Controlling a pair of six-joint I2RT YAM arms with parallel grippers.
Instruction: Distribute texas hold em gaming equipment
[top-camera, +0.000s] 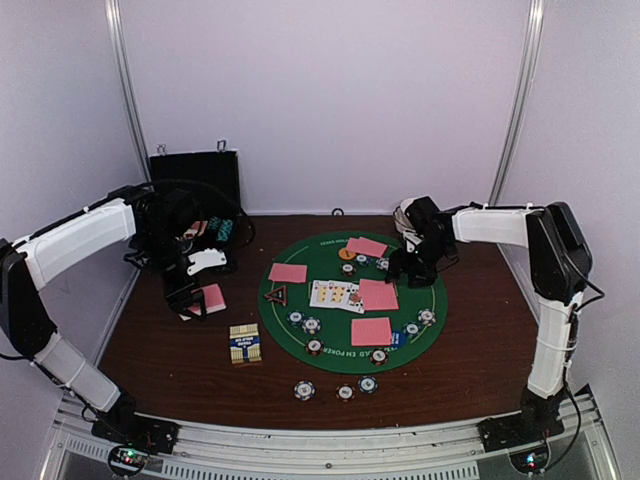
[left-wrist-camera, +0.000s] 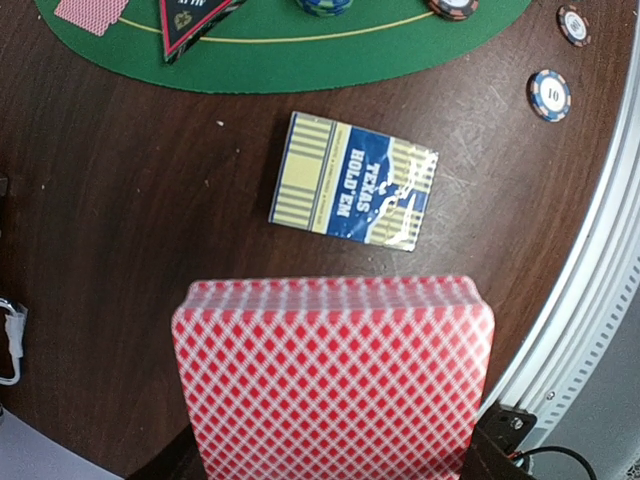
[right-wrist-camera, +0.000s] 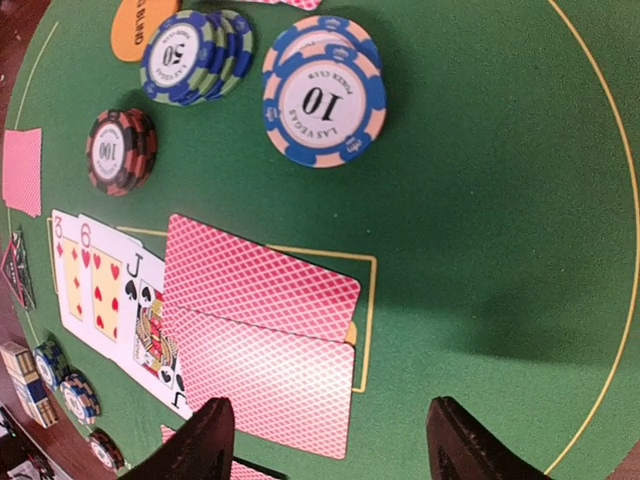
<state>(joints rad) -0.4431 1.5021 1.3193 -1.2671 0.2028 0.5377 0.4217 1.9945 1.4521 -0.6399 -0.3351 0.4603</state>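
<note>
— Deck (left-wrist-camera: 333, 375) of pink-backed cards: where?
— Clamped in the left end effector (top-camera: 195, 295), near the surface's (top-camera: 180, 355) left edge. Probably slick and thin; pinch across the long edges. Right end effector (right-wrist-camera: 330, 420): fingers apart, empty.

Left wrist: card deck (left-wrist-camera: 333, 375) spans the left jaws, hides most of them, bottom edge cropped. Past it, red triangular marker (left-wrist-camera: 190, 20) clipped by frame top. Right wrist: orange button (right-wrist-camera: 140, 25) cropped far ahead of right jaws; face-down cards (right-wrist-camera: 260, 290) just ahead cover part of the jack (right-wrist-camera: 150, 320).
</note>
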